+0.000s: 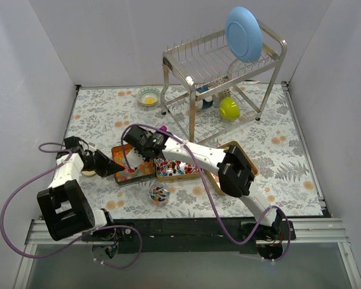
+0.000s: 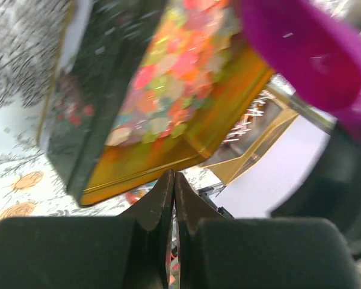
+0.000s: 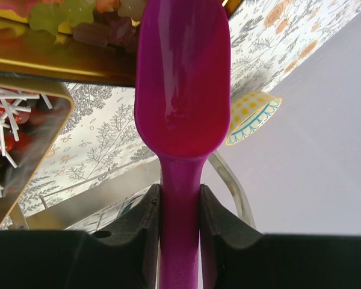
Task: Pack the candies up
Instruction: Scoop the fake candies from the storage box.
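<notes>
Orange, yellow and pink gummy candies point(image 2: 168, 90) fill a gold tin tray point(image 1: 131, 174) at the centre left. My left gripper point(image 2: 173, 177) is shut with nothing seen between its fingers, its tips over that tray's left edge. My right gripper point(image 3: 180, 195) is shut on the handle of a magenta scoop point(image 3: 180, 90). The scoop's bowl is empty and its tip reaches over the gummy candies point(image 3: 78, 15). In the top view the right gripper point(image 1: 143, 150) hangs over the back of this tray. Red-blue-white wrapped candies point(image 1: 177, 168) lie in the middle tray.
A third gold tray point(image 1: 243, 158) lies partly under the right arm. A small glass cup point(image 1: 159, 194) with mixed sweets stands in front of the trays. A metal dish rack point(image 1: 222, 60) with a blue plate and green bowl is behind; a small dotted bowl point(image 1: 148, 96) sits beside it.
</notes>
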You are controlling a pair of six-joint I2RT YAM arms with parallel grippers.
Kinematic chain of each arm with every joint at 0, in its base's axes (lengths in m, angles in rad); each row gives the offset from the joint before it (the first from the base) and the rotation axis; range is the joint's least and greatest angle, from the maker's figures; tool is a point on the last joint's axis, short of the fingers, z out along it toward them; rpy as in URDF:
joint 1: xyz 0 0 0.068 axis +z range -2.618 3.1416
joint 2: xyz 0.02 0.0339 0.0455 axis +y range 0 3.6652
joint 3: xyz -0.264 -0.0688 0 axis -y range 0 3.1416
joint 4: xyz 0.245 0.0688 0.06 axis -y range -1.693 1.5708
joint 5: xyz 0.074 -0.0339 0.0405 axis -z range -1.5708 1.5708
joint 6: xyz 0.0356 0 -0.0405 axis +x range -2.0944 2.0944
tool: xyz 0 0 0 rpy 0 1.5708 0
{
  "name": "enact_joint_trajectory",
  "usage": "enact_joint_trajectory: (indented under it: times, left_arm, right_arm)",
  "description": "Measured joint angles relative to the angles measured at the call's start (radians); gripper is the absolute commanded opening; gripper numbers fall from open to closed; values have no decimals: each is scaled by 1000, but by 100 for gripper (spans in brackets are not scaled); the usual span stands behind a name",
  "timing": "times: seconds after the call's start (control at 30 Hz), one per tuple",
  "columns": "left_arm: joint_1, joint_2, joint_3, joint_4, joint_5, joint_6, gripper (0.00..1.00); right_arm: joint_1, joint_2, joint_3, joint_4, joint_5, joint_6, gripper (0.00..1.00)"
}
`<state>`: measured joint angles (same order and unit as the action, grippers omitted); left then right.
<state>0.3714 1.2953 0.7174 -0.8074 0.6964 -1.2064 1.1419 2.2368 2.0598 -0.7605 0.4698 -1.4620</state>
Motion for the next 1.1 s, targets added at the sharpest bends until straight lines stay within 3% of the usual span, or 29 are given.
enact_joint_trajectory:
  times: [0.2,0.47,0.67,0.8,1.1]
  left_arm:
    - [1,12,126,-32,-15,15,0]
    - [67,12,298,-82,-170,-5,0]
    - [180,35,95,-152,-204,-29,0]
    - [182,37,-18,-200,-198,-20,0]
    - [162,50,-105,-159,-148,-14,0]
  right_arm:
    - [28,0,-45,31,24,-11,1]
    - [50,-5,-68,48,58,-8,1]
    - [65,-7,-68,35,58,-2,1]
    - [67,-13,-68,24,47,2,1]
    - [66,-16,-68,8,29,15,1]
